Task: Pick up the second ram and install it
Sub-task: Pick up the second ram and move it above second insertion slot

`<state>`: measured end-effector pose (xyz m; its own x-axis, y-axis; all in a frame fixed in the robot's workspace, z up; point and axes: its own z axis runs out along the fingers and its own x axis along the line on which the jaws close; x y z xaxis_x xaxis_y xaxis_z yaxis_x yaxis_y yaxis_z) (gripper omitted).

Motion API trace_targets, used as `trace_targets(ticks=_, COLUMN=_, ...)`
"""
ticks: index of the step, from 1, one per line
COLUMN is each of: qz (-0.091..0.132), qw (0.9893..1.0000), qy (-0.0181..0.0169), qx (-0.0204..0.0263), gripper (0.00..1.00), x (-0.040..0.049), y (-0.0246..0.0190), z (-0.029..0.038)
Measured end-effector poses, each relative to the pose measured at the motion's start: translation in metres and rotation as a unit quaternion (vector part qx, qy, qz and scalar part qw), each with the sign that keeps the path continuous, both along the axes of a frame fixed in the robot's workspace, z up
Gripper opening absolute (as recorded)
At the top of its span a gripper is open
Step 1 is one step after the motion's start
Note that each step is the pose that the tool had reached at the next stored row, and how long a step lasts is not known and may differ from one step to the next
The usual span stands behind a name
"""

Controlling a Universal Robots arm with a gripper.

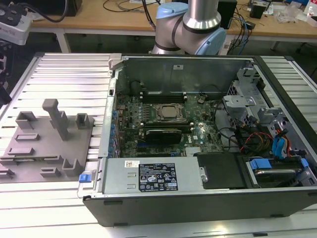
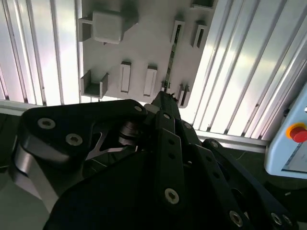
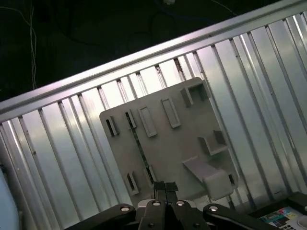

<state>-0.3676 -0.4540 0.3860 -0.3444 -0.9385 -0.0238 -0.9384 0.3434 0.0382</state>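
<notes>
You are at the very start of this job: neither the pick nor the install is done. The second ram (image 2: 171, 60) stands on edge in its narrow holders on the grey fixture plate (image 2: 144, 38). In both wrist views it reads as a thin dark-green line running across the plate (image 3: 141, 148).

The gripper (image 3: 165, 188) hangs above the near end of that stick, well clear of the plate. Its two fingertips are pressed together with only a seam between them, and you can see nothing clamped in them. In the second wrist view the gripper (image 2: 164, 97) lines up roughly with the length of the stick, so you seem to be placed over it rather than engaged with it. From these angles you cannot tell how much height separates the two.

In the exterior view the fixture plate (image 1: 49, 148) lies on the ribbed metal counter (image 1: 69, 69), at the exterior view's left of the open computer case (image 1: 198, 201). The arm (image 1: 198, 22) rises behind the case. Inside, the processor socket (image 1: 167, 113) sits mid-board with long dark memory slots (image 1: 163, 95) alongside it. You cannot make out which slots are filled or free.

Judging by this, all of the task is left for you: gripping the stick, lifting it out of its holders, carrying it across to the case and seating it in a slot.
</notes>
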Motion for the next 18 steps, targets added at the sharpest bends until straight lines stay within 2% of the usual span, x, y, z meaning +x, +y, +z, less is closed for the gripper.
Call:
trace_targets(ticks=3, qz=0.025, qw=0.9997, qy=0.0000, qx=0.0000, gripper=0.11, x=0.0000, y=0.0000, z=0.0000)
trace_targets(ticks=10, qz=0.059, qw=0.9983, qy=0.0000, qx=0.0000, gripper=0.11, x=0.0000, y=0.0000, z=0.0000)
trace_targets(ticks=13, qz=0.080, qw=0.9968, qy=0.0000, qx=0.0000, gripper=0.11, x=0.0000, y=0.0000, z=0.0000)
trace_targets(ticks=16, qz=0.105, qw=0.9945, qy=0.0000, qx=0.0000, gripper=0.11, x=0.0000, y=0.0000, z=0.0000)
trace_targets(ticks=18, qz=0.113, qw=0.9936, qy=0.0000, qx=0.0000, gripper=0.11, x=0.0000, y=0.0000, z=0.0000)
